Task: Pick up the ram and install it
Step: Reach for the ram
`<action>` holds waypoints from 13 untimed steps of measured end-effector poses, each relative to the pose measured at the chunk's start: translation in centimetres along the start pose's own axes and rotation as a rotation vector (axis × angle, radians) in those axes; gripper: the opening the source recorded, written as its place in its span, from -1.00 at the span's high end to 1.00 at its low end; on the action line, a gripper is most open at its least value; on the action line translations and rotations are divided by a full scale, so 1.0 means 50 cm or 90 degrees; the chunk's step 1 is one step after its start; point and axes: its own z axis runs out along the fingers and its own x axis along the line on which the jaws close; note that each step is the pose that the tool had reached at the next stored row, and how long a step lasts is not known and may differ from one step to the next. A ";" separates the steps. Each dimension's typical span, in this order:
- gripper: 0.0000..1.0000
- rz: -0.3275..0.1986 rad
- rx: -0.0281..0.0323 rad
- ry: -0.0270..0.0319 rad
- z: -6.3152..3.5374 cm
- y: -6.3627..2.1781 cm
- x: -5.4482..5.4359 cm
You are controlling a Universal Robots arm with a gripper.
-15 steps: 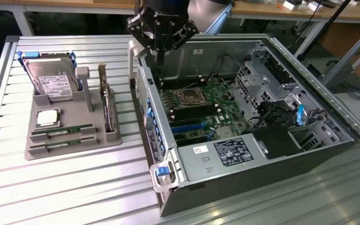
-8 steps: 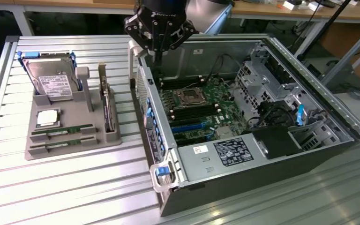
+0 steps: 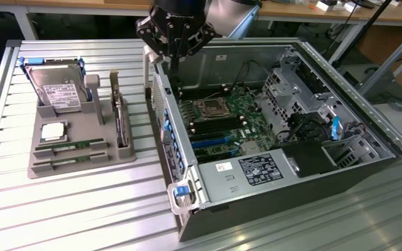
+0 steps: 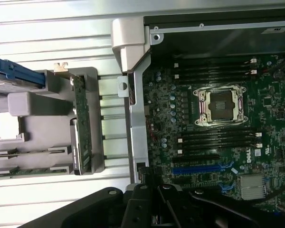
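Two ram sticks lie in slots at the near end of the grey holder tray (image 3: 61,170): one ram (image 3: 69,145) (image 4: 32,153) and a second ram (image 3: 68,159) (image 4: 33,171) beside it. Both are thin green strips. My gripper (image 3: 174,69) (image 4: 156,202) hangs shut and empty over the open computer case's wall (image 3: 160,99), between the tray and the motherboard (image 3: 222,125) (image 4: 213,142). It is well apart from the ram sticks. Black memory slots (image 4: 213,137) run beside the empty processor socket (image 4: 222,105).
The tray also holds a hard drive (image 3: 56,89), a square silver processor chip (image 3: 53,130) and an upright green expansion card (image 3: 120,120) (image 4: 80,126). The case has a power supply (image 3: 257,170), cables and a drive cage (image 3: 292,83). Slatted metal table all around.
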 end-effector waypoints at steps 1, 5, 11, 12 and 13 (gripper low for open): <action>0.80 0.000 0.0000 0.0000 0.000 0.000 0.001; 0.80 0.000 0.0000 -0.0001 0.000 0.000 0.004; 0.80 0.000 0.0000 0.0000 0.000 -0.001 0.009; 0.80 0.000 0.0000 0.0000 0.000 -0.001 0.010; 0.80 0.000 0.0000 0.0000 0.000 -0.001 0.011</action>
